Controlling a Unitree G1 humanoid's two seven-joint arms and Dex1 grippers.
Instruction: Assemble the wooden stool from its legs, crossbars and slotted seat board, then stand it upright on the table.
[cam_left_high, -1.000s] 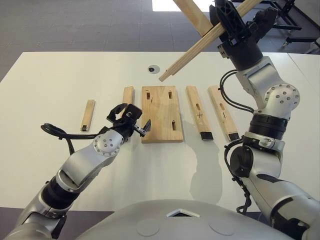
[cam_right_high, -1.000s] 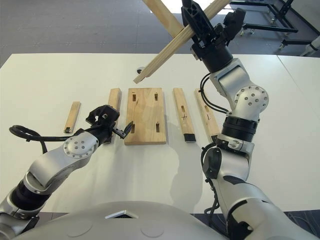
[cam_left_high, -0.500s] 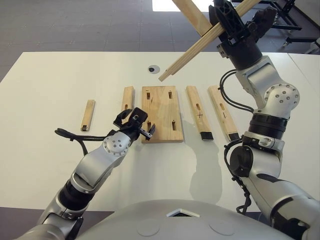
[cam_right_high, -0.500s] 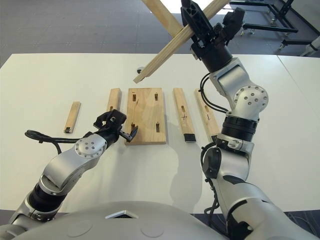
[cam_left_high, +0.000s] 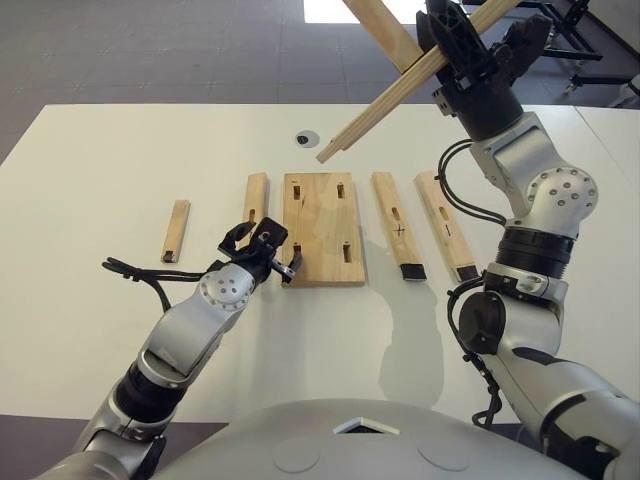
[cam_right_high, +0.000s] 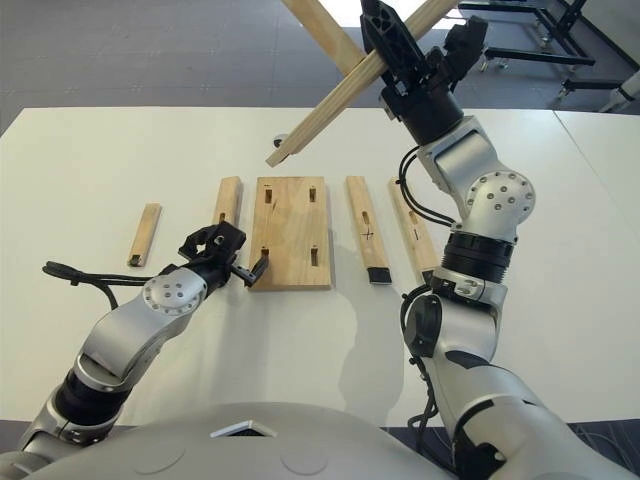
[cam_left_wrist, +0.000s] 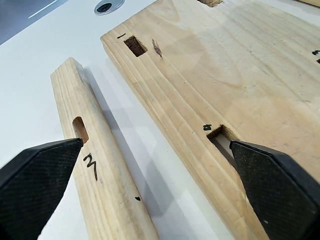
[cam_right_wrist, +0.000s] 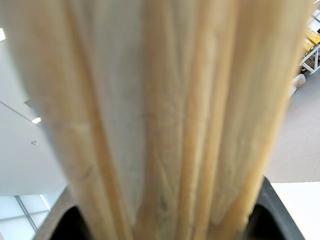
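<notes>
Seemingly only one crossed pair of sticks (cam_left_high: 372, 112) is joined, clamped aloft in the right gripper (cam_left_high: 452, 45), while the slotted seat board (cam_left_high: 325, 225), three loose legs (cam_left_high: 397, 235) and a short crossbar (cam_left_high: 177, 228) lie flat, the left gripper (cam_left_high: 268, 255) spread open over the board's left edge.

Head stereo pair down over the whole table (cam_left_high: 100, 160); wrist cameras close, left on the shared seat board (cam_left_wrist: 240, 75)

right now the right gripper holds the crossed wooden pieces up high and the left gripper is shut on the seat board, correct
No: the left gripper is open, spread over the seat board and the leg beside it, as the left wrist view shows. The rest is right.
</notes>
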